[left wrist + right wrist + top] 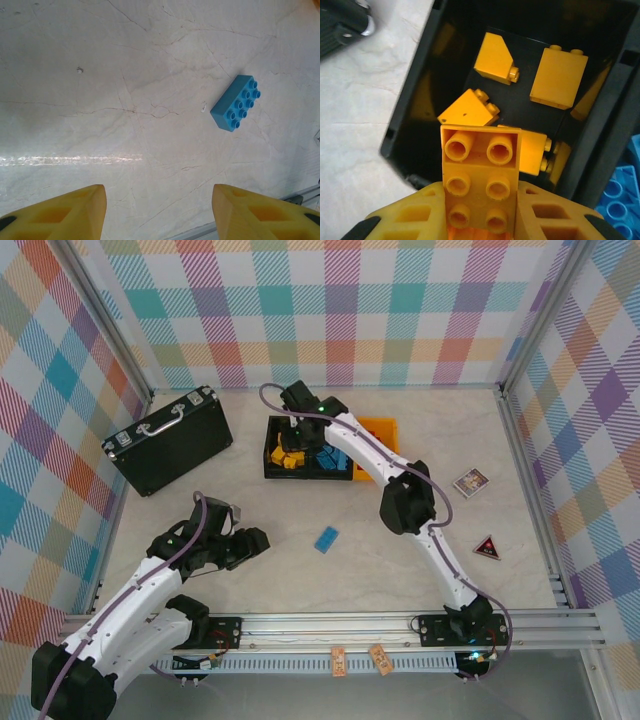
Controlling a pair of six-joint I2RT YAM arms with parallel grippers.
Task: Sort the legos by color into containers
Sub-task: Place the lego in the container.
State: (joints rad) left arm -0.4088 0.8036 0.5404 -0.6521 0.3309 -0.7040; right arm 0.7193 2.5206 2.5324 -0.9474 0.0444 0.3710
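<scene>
While the right gripper [481, 207] hangs over the left black bin [412, 100], its jaws are closed on a yellow brick [480, 165]. It pinches the brick by the long sides, with the studded top turned toward the wrist camera. Held directly above pieces of its own colour, the brick is well placed for a straight drop. Several loose yellow bricks [559, 77] already lie on the bin floor, tipped at odd angles.

Next in the row, the middle black bin [335, 472] carries blue bricks [620, 195], and the orange bin [385, 427] stands at the right end, so each colour appears to have its own container.

The left gripper [160, 215] stands open and empty, low over the bare worktop [100, 100]. A single blue brick [236, 102] lies ahead of it and to one side, studs showing, well apart from the fingers. Seen from above, it lies alone between the two arms and is probably the left arm's next pick. A black case [170, 440] with a handle lies apart at the left and seems to play no part in the sorting.

The right forearm crosses the orange bin, so whether it holds red bricks cannot be told. The near end of the held brick is cut off by the frame edge, and its underside points away. Two small cards [470, 482] at the right are too small to read.
</scene>
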